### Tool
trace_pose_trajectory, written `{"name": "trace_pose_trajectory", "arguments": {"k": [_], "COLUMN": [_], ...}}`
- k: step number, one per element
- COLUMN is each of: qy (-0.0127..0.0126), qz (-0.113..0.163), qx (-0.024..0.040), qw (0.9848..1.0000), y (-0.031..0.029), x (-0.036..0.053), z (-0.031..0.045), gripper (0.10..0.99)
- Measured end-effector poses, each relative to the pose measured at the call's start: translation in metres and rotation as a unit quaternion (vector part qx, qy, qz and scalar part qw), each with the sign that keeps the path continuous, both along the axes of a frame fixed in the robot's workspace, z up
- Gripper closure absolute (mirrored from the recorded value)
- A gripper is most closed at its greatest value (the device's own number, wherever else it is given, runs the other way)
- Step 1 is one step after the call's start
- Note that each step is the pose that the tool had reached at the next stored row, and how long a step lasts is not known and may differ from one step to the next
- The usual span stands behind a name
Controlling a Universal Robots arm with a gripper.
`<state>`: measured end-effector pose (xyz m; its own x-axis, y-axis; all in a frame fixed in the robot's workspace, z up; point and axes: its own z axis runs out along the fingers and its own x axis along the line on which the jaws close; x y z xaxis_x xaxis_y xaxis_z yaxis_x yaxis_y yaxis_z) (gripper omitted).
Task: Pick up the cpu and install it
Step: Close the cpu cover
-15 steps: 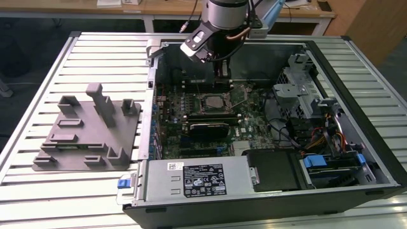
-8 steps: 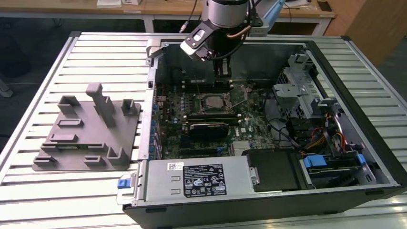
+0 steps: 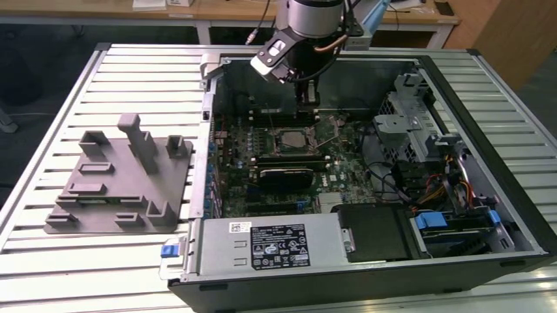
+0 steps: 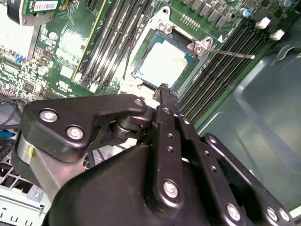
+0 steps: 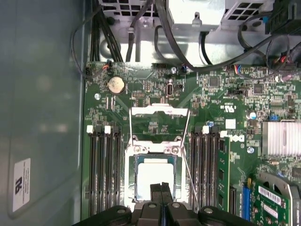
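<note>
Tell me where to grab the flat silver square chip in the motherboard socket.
Probably two opposite edges of the flat silver square chip, coming straight down from above. It lies flat in its socket, so only the thin rim offers purchase. The opened metal load frame stands at one side, so choose the edges facing the memory slots.

- A work table (image 3: 52, 274) of pale metal slats fills most of the scene. The slats run between the exterior view's left and right and carry a soft, even sheen.
- Past its far edge stands a wooden desk (image 3: 226, 12) with a light brown top and white legs (image 3: 203, 31).
- A dark floor (image 3: 52, 65) shows at the far side on the exterior view's left, below the desk.
- At the far corner on the exterior view's right, a brown wooden panel (image 3: 513, 32) stands upright.
</note>
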<state>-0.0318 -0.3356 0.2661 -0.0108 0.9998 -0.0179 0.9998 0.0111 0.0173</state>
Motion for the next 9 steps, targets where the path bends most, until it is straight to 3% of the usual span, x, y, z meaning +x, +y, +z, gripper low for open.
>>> {"name": "trace_pose_trajectory", "arguments": {"k": [9], "qy": [0.0000], "qz": [0.000], "qx": [0.0000], "qw": [1.0000], "y": [0.0000], "x": [0.0104], "z": [0.0000], "gripper": [0.980]}}
